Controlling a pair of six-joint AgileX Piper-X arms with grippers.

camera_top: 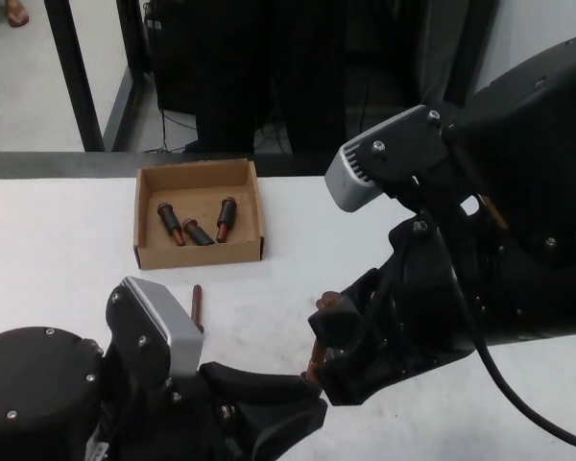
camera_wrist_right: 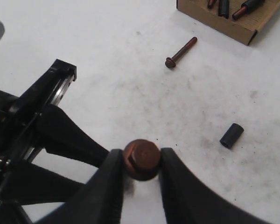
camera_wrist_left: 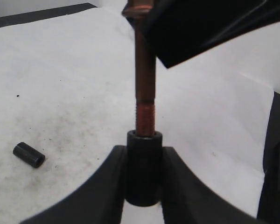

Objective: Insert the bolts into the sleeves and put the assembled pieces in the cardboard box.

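Note:
My left gripper (camera_wrist_left: 143,156) is shut on a short black sleeve (camera_wrist_left: 143,186), held upright. My right gripper (camera_wrist_right: 141,163) is shut on the head of a copper bolt (camera_wrist_right: 141,157). The bolt (camera_wrist_left: 144,84) stands straight above the sleeve, its threaded tip just inside the sleeve's mouth. In the high view the two grippers meet near the table's front middle, at the held bolt (camera_top: 316,353). The cardboard box (camera_top: 200,254) stands at the back, with three assembled pieces (camera_top: 198,233) lying inside.
A loose bolt (camera_wrist_right: 180,52) lies on the white table between the grippers and the box, also visible as the bolt (camera_top: 198,305) in the high view. One loose black sleeve (camera_wrist_right: 231,136) lies near the grippers, the same sleeve (camera_wrist_left: 29,155) on its side.

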